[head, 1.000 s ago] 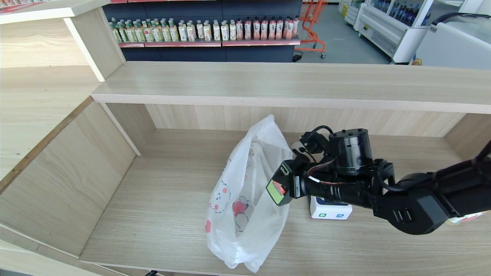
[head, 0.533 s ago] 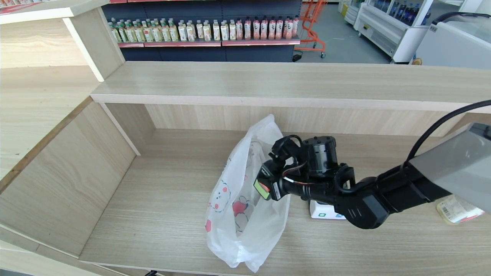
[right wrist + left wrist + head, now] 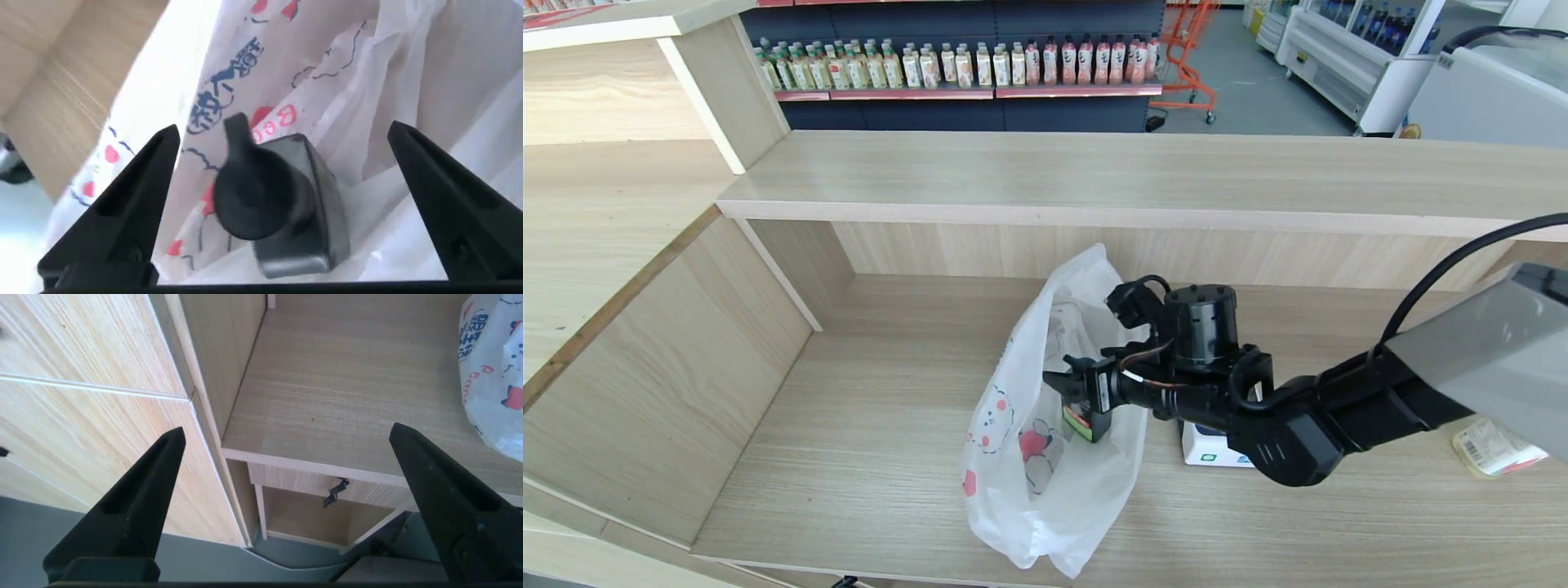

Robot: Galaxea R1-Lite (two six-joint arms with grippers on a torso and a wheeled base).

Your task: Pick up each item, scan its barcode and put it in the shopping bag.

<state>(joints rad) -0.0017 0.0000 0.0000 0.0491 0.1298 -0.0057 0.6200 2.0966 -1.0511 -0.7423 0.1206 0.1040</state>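
Where shopping bag [image 3: 1013, 465] stands open on counter [image 3: 849, 457], right gripper [image 3: 283, 135] hangs at bag mouth, fingers spread wide, grasping nothing. Dark box-shaped item [image 3: 315, 216] with black cap and green-red label sits between fingers, clear of both, inside bag opening. Left gripper [image 3: 288, 431] likewise released, fingers wide apart, by counter's front edge, bag well apart from it. White box [image 3: 1209, 449] on counter just beside bag, behind right arm. Barcoded packet [image 3: 1494, 445] lies on counter at far right.
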